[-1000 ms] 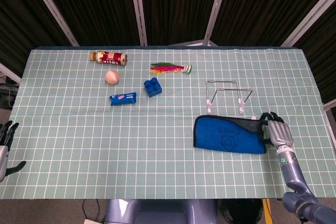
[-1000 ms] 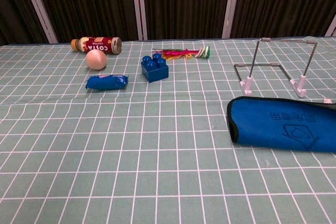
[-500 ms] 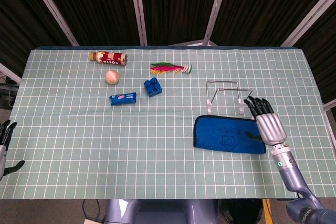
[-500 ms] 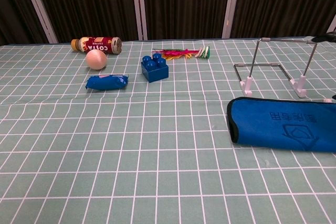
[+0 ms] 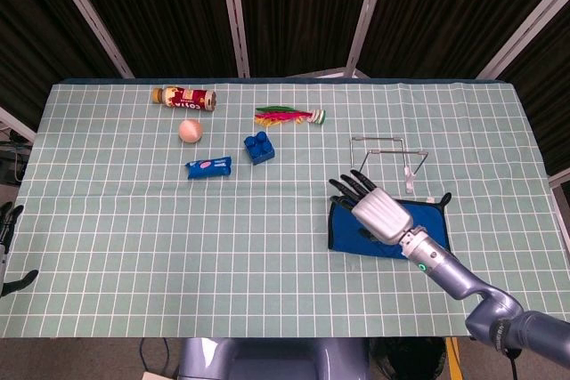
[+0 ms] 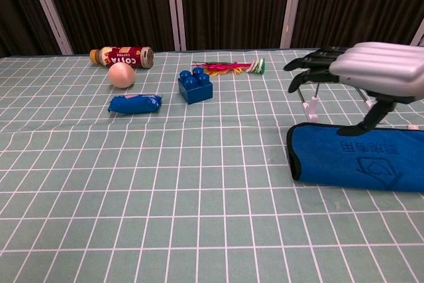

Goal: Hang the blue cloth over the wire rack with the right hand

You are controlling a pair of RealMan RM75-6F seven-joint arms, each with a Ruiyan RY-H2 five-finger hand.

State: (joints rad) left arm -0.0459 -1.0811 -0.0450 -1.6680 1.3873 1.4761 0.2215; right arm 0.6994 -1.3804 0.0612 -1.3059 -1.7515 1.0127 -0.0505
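Note:
The blue cloth lies flat on the checked tablecloth at the front right, its near-left end rounded with a dark edge. My right hand hovers over the cloth's left half, palm down, fingers spread and pointing to the far left. In the chest view the right hand is above the cloth with its thumb pointing down at it; contact cannot be told. The wire rack stands just behind the cloth, and the hand hides most of it in the chest view. My left hand shows at the left edge, holding nothing.
Across the far left of the table lie a coffee bottle, a pale ball, a blue packet, a blue block and a feathered shuttlecock. The table's right edge is close to the rack.
My right hand has swung from the cloth's right end leftward over the cloth, fingers now pointing far left. The cloth has stayed put. My left hand has slid further out of view.

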